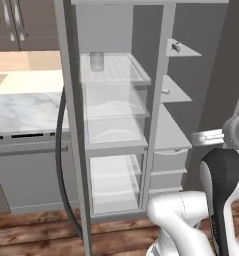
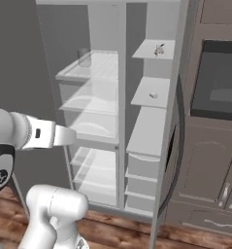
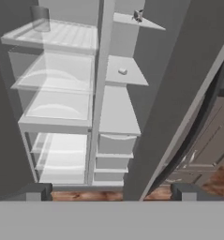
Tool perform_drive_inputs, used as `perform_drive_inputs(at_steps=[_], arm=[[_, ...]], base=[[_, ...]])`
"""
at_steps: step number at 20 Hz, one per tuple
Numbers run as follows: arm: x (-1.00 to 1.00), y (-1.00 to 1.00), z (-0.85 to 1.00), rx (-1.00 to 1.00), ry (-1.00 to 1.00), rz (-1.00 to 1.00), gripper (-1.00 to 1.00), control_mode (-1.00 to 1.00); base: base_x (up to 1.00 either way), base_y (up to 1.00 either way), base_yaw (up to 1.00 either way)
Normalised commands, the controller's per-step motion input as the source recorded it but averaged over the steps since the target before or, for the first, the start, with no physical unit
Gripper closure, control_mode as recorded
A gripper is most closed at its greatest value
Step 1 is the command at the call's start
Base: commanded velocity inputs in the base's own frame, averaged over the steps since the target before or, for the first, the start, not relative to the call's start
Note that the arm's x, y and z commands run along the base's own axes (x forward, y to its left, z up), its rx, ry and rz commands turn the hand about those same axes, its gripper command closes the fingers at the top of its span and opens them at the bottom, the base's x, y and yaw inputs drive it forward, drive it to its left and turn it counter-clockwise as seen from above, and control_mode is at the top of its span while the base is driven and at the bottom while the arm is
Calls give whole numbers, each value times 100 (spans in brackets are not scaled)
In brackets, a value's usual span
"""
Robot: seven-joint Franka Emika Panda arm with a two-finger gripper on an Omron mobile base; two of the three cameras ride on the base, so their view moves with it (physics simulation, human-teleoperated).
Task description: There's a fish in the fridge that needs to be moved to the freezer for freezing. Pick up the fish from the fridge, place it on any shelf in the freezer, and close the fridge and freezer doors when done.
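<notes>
The fish is a tiny dark thing on the top shelf of the right-hand compartment. Both doors stand open: the left door is seen edge-on with its dark curved handle, and the right door swings out on the right. My gripper is open and empty, well back from the shelves and much lower than the fish. Its two fingertips stand far apart at the bottom of the hand view.
A clear glass jar stands on the top shelf of the left compartment. A small white item lies on the second right-hand shelf. A marble counter is to the left, a wall oven to the right.
</notes>
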Motion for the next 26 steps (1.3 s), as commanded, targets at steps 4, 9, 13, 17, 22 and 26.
perform_drive_inputs(at_steps=[4, 9, 13, 17, 22, 26], arm=[[0, 0, 0, 0, 0, 0, -100, 100], [0, 0, 0, 0, 0, 0, -100, 100], [0, 0, 0, 0, 0, 0, -100, 100], [0, 0, 0, 0, 0, 0, -100, 100], [0, 0, 0, 0, 0, 0, -100, 100], [0, 0, 0, 0, 0, 0, -100, 100]], base=[[0, 10, -20], [0, 12, -22], [0, -1, -17], [0, 21, -4], [17, 14, 1], [28, 0, 6]])
